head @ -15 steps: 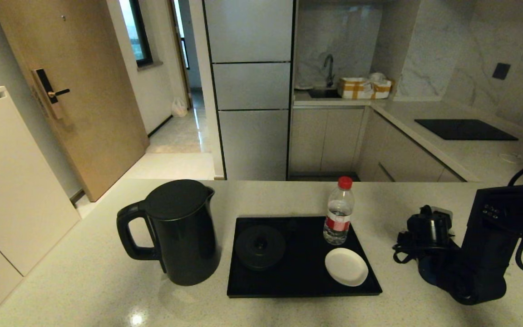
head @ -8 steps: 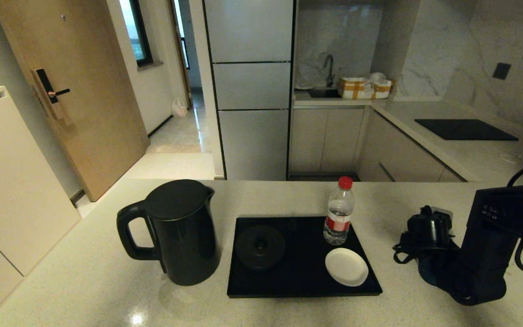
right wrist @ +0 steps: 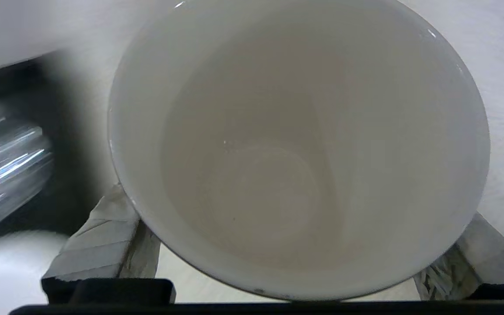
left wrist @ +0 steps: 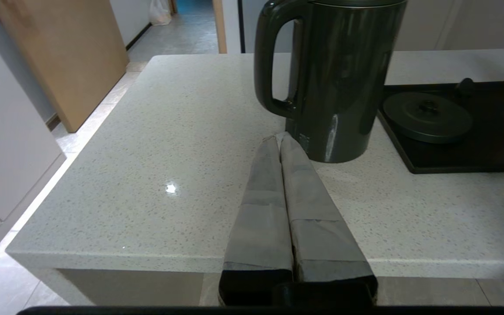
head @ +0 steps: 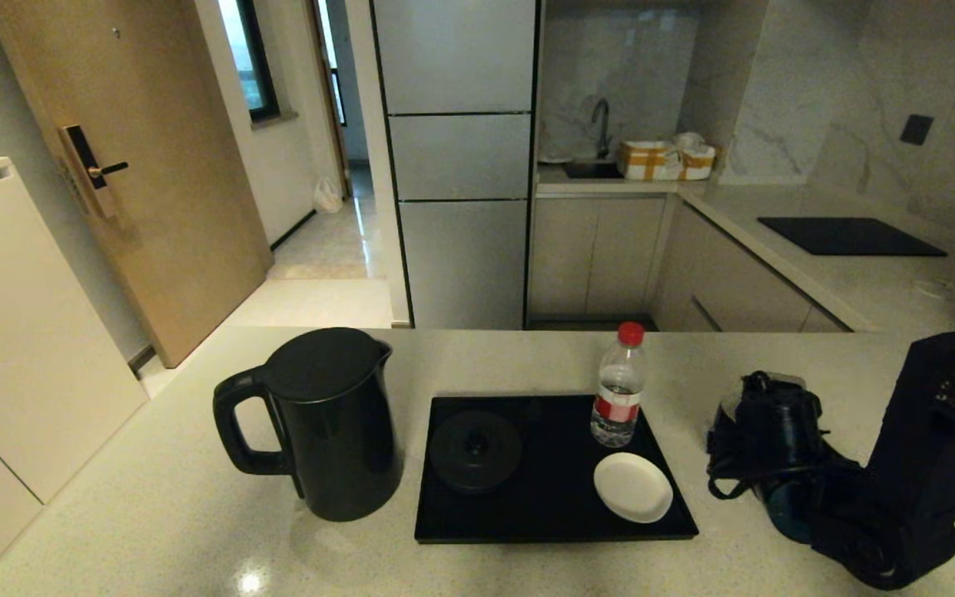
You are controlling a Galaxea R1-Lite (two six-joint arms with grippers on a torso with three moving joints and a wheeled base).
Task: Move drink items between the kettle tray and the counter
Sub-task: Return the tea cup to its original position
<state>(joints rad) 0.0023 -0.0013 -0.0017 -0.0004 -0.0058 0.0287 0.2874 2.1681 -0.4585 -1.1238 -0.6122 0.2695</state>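
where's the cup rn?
Head view, right side: the cup sits between the right gripper fingers over the counter, just right of the kettle tray, off it.

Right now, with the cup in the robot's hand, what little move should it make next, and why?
Probably carry the cup leftward over the kettle tray toward the white saucer. The right hand grips the cup on both sides, right of the tray, and the saucer sits bare beside the bottle. The left hand is shut near the kettle.

Kettle [head: 324,423] on counter [head: 154,514], bottle [head: 617,386] and saucer [head: 632,487] on tray [head: 544,514], right claw [head: 763,431] seemingly beside it.
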